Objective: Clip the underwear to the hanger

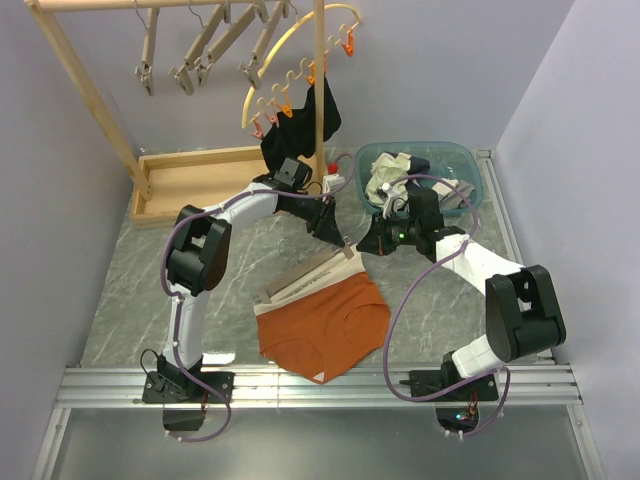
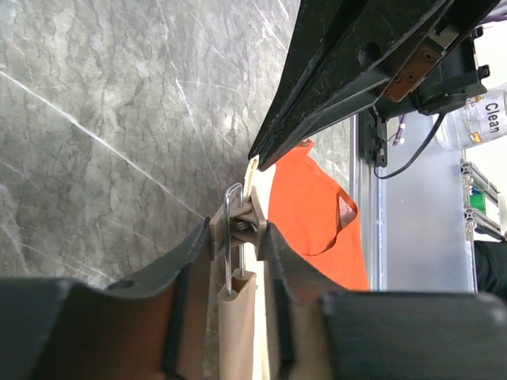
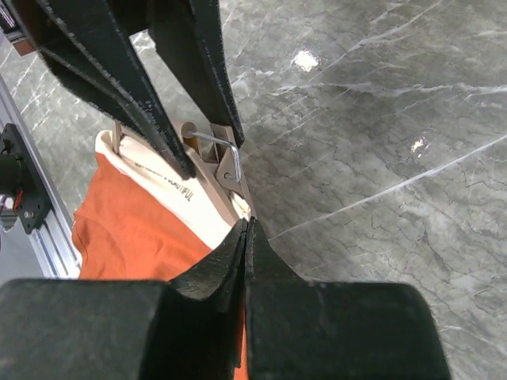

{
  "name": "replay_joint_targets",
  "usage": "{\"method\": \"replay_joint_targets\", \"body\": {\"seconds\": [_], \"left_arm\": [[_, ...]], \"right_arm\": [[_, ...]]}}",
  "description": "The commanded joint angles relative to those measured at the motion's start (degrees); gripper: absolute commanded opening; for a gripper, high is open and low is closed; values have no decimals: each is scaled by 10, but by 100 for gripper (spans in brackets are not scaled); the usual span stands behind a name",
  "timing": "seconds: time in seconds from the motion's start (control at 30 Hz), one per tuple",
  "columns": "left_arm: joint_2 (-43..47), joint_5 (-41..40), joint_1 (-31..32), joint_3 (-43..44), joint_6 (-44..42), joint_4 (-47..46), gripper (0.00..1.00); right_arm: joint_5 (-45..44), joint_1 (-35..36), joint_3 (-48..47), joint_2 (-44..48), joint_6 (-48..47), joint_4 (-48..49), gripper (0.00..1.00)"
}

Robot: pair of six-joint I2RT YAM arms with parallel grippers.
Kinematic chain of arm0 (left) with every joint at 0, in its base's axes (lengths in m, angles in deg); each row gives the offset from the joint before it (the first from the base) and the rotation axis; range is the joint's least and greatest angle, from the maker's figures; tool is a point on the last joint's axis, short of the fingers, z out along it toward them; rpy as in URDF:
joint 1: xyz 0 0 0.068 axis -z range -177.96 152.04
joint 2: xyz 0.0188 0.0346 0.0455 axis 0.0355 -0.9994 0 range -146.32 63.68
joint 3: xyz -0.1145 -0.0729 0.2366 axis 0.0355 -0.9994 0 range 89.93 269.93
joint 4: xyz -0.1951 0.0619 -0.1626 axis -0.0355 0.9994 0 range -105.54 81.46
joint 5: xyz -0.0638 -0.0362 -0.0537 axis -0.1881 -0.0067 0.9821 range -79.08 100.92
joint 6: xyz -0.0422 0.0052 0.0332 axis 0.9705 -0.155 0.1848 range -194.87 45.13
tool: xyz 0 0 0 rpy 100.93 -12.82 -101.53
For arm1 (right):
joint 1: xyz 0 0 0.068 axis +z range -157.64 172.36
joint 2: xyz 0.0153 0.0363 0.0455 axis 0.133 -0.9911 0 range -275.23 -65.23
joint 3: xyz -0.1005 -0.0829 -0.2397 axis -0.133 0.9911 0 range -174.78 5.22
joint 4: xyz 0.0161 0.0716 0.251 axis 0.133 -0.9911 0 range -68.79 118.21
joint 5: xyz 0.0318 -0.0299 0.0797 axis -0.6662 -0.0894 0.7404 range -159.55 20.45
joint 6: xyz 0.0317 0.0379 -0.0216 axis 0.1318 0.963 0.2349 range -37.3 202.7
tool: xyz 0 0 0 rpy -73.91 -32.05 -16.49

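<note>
The rust-orange underwear lies flat mid-table, its off-white waistband toward the back. The wooden hanger lies along that waistband. My left gripper sits at the bar's right end. In the left wrist view its fingers press both wings of the metal clip, and the orange cloth shows beyond. My right gripper is shut, its tips at the waistband's corner beside the clip. I cannot tell whether cloth is pinched.
A blue-green basin of cream and grey clothes stands at the back right, right behind my right arm. A wooden tray sits at the back left under a rack of spare hangers. A black garment hangs from a yellow hoop.
</note>
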Motion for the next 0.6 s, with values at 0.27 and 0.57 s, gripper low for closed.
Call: {"method": "replay_joint_targets", "body": {"seconds": [0.27, 0.57], "left_arm": [[31, -11, 2, 24, -7, 8, 49], [113, -105, -19, 5, 44, -50, 76]], "right_arm": [[8, 1, -26, 20, -8, 25, 0], [7, 6, -16, 34, -23, 25, 0]]}}
